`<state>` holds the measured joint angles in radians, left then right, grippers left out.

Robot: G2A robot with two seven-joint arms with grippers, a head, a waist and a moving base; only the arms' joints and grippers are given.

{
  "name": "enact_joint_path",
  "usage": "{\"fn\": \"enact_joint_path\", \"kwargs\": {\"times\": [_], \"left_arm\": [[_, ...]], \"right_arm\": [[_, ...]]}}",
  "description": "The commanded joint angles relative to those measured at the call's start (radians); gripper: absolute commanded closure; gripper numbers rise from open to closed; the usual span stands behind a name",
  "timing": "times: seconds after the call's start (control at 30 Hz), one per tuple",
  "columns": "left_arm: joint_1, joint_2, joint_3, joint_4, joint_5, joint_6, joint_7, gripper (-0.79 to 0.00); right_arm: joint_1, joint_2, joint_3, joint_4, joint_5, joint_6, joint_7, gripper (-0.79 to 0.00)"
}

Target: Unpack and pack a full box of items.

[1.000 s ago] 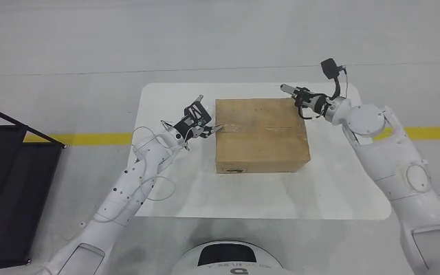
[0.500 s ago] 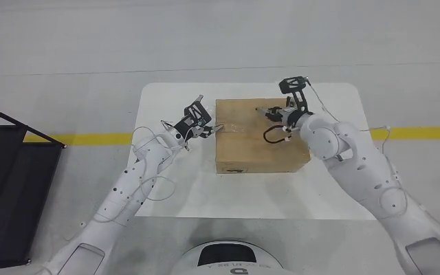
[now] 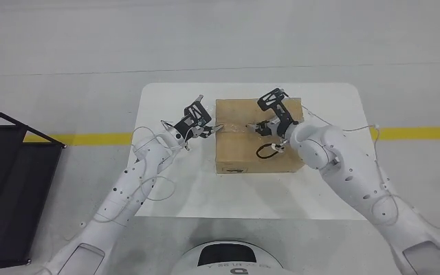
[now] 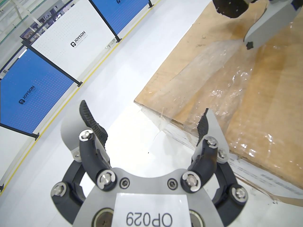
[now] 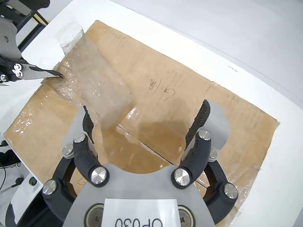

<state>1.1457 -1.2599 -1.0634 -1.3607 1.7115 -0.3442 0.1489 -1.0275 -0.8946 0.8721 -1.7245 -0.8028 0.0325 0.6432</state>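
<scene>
Both the left gripper [image 4: 145, 111] and right gripper [image 5: 145, 107] gape wide, empty. The box [image 3: 240, 148] sits mid table [image 3: 172, 199]; its tape [image 5: 94, 88] runs from the left gripper at its edge toward the right gripper above.

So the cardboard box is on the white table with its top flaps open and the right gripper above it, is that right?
Not quite: the flaps of the cardboard box are closed under clear tape, as the right wrist view shows. The rest holds.
</scene>
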Motion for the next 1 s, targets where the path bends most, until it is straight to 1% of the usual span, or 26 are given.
{"fn": "enact_joint_path", "kwargs": {"times": [0.0, 0.13, 0.27, 0.3, 0.4, 0.47, 0.6, 0.77, 0.97], "left_arm": [[0.0, 0.0, 0.0, 0.0, 0.0, 0.0, 0.0, -0.785], [0.0, 0.0, 0.0, 0.0, 0.0, 0.0, 0.0, -0.785], [0.0, 0.0, 0.0, 0.0, 0.0, 0.0, 0.0, -0.785], [0.0, 0.0, 0.0, 0.0, 0.0, 0.0, 0.0, -0.785], [0.0, 0.0, 0.0, 0.0, 0.0, 0.0, 0.0, -0.785], [0.0, 0.0, 0.0, 0.0, 0.0, 0.0, 0.0, -0.785], [0.0, 0.0, 0.0, 0.0, 0.0, 0.0, 0.0, -0.785], [0.0, 0.0, 0.0, 0.0, 0.0, 0.0, 0.0, -0.785], [0.0, 0.0, 0.0, 0.0, 0.0, 0.0, 0.0, -0.785]], "right_arm": [[0.003, -0.006, -0.009, -0.001, -0.018, 0.016, 0.003, -0.785], [0.01, -0.021, -0.04, -0.007, -0.094, 0.083, 0.014, -0.785], [0.008, -0.04, -0.069, -0.012, -0.172, 0.198, 0.003, -0.785], [0.006, -0.043, -0.07, -0.012, -0.177, 0.215, -0.002, -0.785], [-0.012, -0.053, -0.065, 0.005, -0.202, 0.312, -0.03, -0.785], [-0.027, -0.057, -0.055, 0.017, -0.206, 0.343, -0.047, -0.785], [-0.082, -0.053, 0.0, 0.024, -0.187, 0.369, -0.098, -0.785], [-0.2, -0.036, 0.106, -0.023, -0.153, 0.379, -0.193, -0.785], [-0.312, -0.02, 0.228, -0.069, -0.119, 0.367, -0.244, -0.785]]}}
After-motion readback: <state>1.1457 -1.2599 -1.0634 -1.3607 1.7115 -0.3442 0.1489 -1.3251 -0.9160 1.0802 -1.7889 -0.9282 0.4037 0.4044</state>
